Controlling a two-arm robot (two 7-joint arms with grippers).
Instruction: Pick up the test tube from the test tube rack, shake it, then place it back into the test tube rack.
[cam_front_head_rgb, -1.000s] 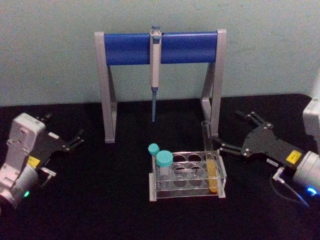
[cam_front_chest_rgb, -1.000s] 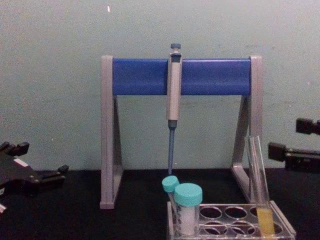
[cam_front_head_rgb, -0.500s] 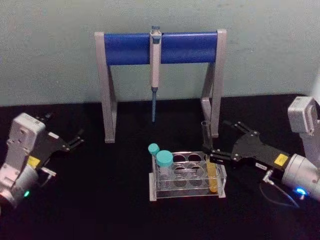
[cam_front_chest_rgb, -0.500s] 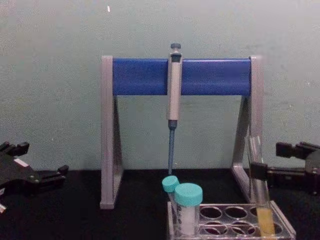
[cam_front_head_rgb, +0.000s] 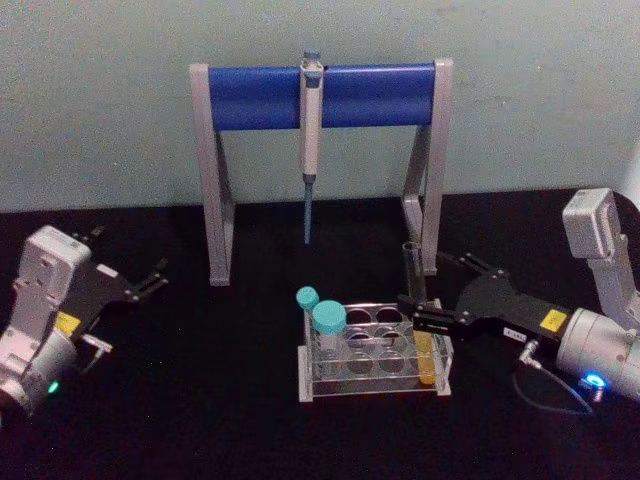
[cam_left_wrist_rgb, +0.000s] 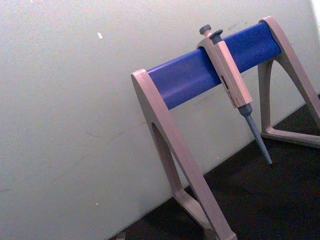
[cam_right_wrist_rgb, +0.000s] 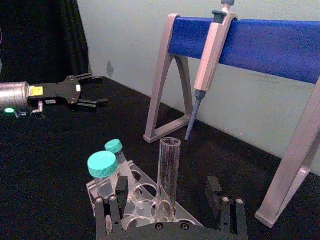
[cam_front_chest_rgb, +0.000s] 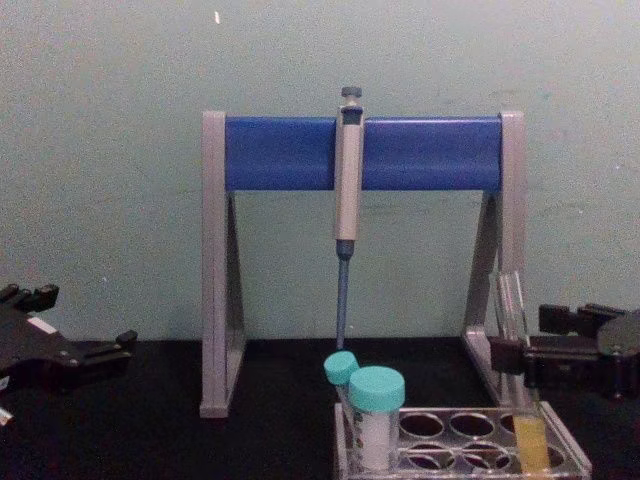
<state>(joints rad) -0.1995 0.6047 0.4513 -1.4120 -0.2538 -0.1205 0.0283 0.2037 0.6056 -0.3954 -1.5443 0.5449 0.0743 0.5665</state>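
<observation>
Since the frame half a second earlier, the right gripper (cam_front_head_rgb: 413, 311) had slid further toward the middle of the head view. Its fingers, which then only just reached the test tube (cam_front_head_rgb: 426, 358), now stood on either side of it. Nothing else had shifted. The tube remained seated at the right-hand end of the test tube rack (cam_front_head_rgb: 385, 380), lower centre of the head view. It leaned slightly, with its yellow-orange liquid low inside the rack and its clear open top rising above the rim. In the right wrist view the jaws were spread wide, with a gap between each finger and the glass, and they held nothing. The left gripper (cam_front_head_rgb: 160, 277) sat parked at the lower left of the head view, fingers apart and empty, well away from the rack. Two teal-capped tubes (cam_front_head_rgb: 328, 318) stood at the rack's left end, and the pipette (cam_front_head_rgb: 310, 130) hung from the blue stand (cam_front_head_rgb: 250, 97) in the upper centre.

The step in hand looked like the end of the reach, just before the grasp. The next move would probably call for closing gently on the bare glass above the rack, centred so the tube is not knocked sideways. After that it would need a lift along the tube's lean until its base cleared the hole
</observation>
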